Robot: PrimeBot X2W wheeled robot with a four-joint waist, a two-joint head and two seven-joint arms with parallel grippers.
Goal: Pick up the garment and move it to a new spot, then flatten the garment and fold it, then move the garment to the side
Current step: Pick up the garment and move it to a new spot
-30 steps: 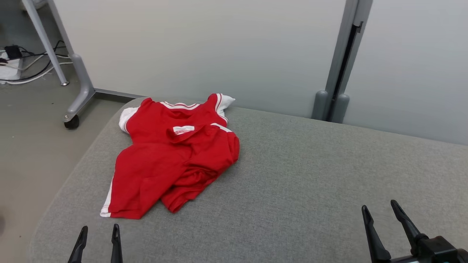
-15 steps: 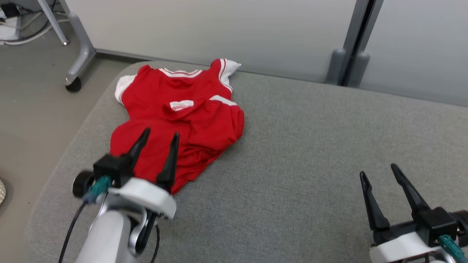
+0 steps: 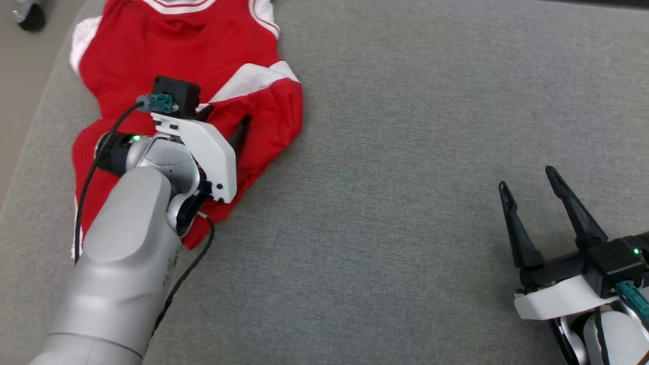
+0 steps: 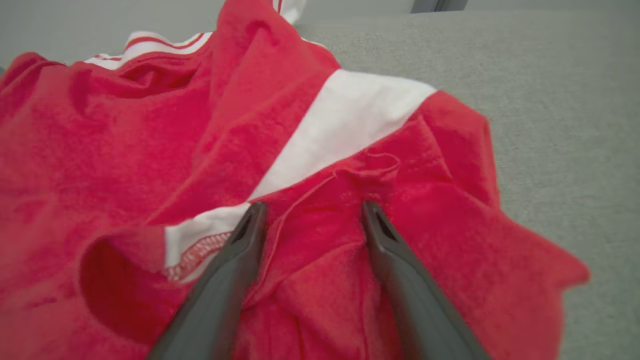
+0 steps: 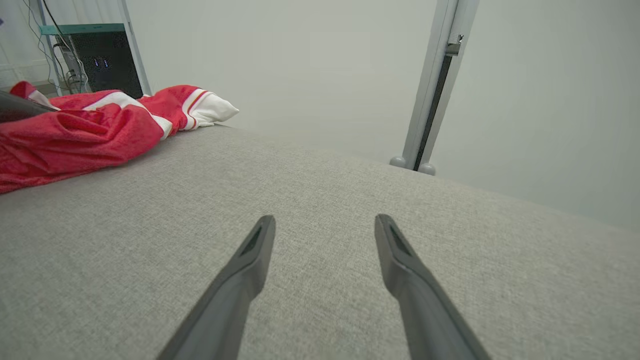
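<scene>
The garment [image 3: 203,45] is a red shirt with white trim, lying crumpled at the far left of the grey padded surface [image 3: 405,152]. My left gripper [image 3: 223,126] is down on its middle, mostly hidden behind its own wrist. In the left wrist view the left gripper [image 4: 312,207] is open, both fingers resting on the red cloth [image 4: 125,150] with a raised fold and hem between them. My right gripper [image 3: 526,178] hovers open at the lower right over bare fabric, far from the shirt. The right wrist view shows the right gripper [image 5: 325,219] with nothing between its fingers and the garment [image 5: 75,130] at far left.
The padded surface's rounded left edge drops to the floor [image 3: 20,61], where a caster wheel [image 3: 30,17] stands. A pale partition with a grey post [image 5: 430,100] runs behind the far edge, and a dark cabinet [image 5: 107,65] stands beyond the shirt.
The head camera has tilted down and closer. My left arm has reached forward from the near edge onto the middle of the garment. The right gripper has stayed open at the lower right.
</scene>
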